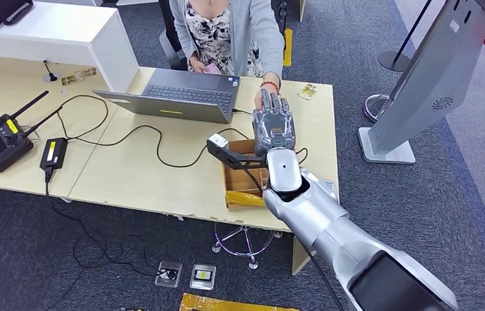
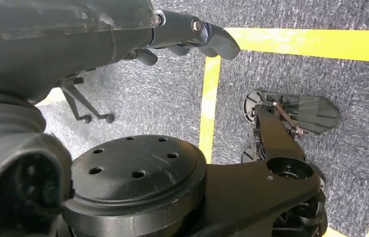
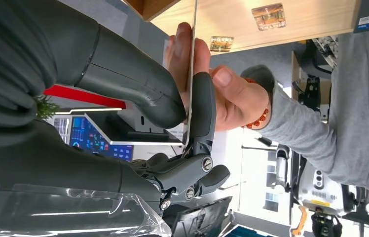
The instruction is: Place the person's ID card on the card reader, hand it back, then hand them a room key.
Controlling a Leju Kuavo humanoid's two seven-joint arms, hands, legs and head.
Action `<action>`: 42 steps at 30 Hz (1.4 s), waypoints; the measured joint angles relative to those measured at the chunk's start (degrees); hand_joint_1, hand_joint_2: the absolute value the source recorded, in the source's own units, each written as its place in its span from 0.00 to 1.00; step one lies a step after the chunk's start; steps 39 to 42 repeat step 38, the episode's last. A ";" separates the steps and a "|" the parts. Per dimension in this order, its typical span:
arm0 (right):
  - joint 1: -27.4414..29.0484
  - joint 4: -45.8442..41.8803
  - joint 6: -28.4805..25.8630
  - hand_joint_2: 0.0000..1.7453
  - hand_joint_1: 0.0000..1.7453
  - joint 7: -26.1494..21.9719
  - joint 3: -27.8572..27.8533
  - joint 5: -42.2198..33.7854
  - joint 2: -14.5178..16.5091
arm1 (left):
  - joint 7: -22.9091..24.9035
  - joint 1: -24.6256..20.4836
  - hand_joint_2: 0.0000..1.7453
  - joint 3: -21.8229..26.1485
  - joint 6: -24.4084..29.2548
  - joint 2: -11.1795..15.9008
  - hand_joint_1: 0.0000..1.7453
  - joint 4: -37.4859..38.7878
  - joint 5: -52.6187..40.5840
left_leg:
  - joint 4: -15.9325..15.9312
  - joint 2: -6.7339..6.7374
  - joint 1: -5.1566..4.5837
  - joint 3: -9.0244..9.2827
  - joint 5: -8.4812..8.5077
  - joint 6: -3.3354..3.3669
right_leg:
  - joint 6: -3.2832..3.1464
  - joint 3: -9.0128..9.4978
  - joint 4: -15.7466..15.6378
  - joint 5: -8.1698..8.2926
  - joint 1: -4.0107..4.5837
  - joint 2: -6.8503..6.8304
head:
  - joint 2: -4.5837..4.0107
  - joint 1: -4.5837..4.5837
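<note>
From the head view I see my right hand [image 1: 274, 126] stretched out over the far side of the pale wooden desk [image 1: 136, 175], its grey ribbed back up and dark fingers pointing at the person [image 1: 227, 32] seated behind the laptop [image 1: 181, 97]. The person's hand [image 1: 267, 96], with a band of red beads at the wrist, meets my fingertips there.

In the right wrist view the card [image 3: 191, 74] shows edge-on as a thin, flat, pale sliver. My thick smooth grey thumb [image 3: 138, 89] presses 1 face of it and a darker finger [image 3: 203, 108] backs the other, so the right hand holds the card in a pinch. The person's fingers [image 3: 187, 49] lie on the same card from their side, thumb [image 3: 227, 81] against it, so both of us are touching it at once. Whether this is the ID card or the room key I cannot tell from its edge.

Below my forearm an open brown cardboard box [image 1: 243, 188] sits on the desk, with a small black device with a white top [image 1: 222, 148] at its corner. A few small printed cards [image 1: 307, 91] lie flat near the desk's far edge.

My left hand [image 2: 192, 37] hangs over grey, coarse carpet [image 2: 163, 94] crossed by yellow tape lines [image 2: 209, 98]; its dark rounded fingers are curled inward with nothing in them
</note>
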 joint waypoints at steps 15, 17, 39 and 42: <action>-1.53 0.83 -1.36 0.00 0.00 0.95 0.20 0.62 -1.64 | 1.30 0.24 0.00 0.06 0.32 -0.06 0.00 0.00 0.58 | 0.01 0.02 -0.01 0.02 0.00 0.00 | 0.01 0.00 -0.01 0.02 -0.01 0.02 | 0.00 0.01; -1.82 0.83 -1.33 0.00 0.00 0.96 0.20 0.62 -2.15 | 1.31 0.27 0.00 0.06 0.36 -0.08 0.00 0.00 0.59 | 0.01 0.05 -0.01 0.03 0.00 0.00 | 0.01 0.00 -0.01 0.02 -0.01 0.04 | 0.00 0.00; -0.73 -8.59 -6.33 0.00 0.00 5.58 -9.07 0.49 -21.65 | 1.15 1.01 0.00 0.10 -0.02 -0.14 0.00 0.03 1.85 | 0.21 0.14 -0.09 -0.01 -0.09 0.12 | 0.15 0.03 -0.07 0.12 -0.10 0.08 | 0.00 0.00; -0.73 -8.59 -6.33 0.00 0.00 5.58 -9.07 0.49 -21.65 | 1.15 1.01 0.00 0.10 -0.02 -0.14 0.00 0.03 1.85 | 0.21 0.14 -0.09 -0.01 -0.09 0.12 | 0.15 0.03 -0.07 0.12 -0.10 0.08 | 0.00 0.00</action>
